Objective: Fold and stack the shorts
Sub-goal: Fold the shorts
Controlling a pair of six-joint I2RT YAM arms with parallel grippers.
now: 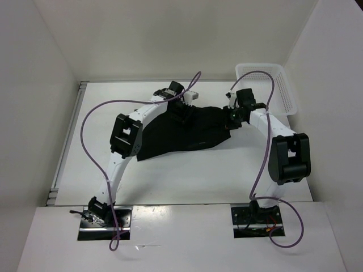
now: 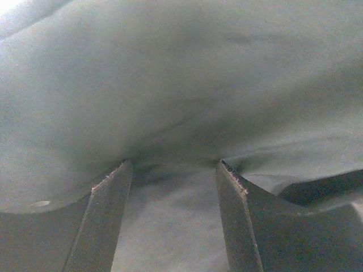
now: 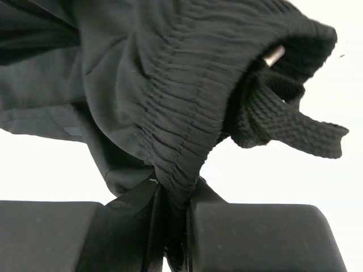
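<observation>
While the shorts (image 1: 190,133) lie spread on the white table (image 1: 170,181) between the two arms, toward its far side, both grippers are at the cloth. Noted: the left gripper (image 1: 182,109) sits at the far edge of the shorts, near the middle. Its wrist view shows the fingers (image 2: 108,221) spread apart, dark fabric draped across both tips and sagging into the gap, with no pinch visible. Noted: the right gripper (image 1: 232,117) is at the right edge. Its wrist view shows the fingers (image 3: 238,238) pressed together on the gathered elastic waistband (image 3: 176,130). The drawstring (image 3: 300,133) hangs loose beside the waistband, and a small silver-coloured end (image 3: 274,55) shows in the fold. The white mesh basket (image 1: 272,90) stands at the far right corner, apart from the shorts.
</observation>
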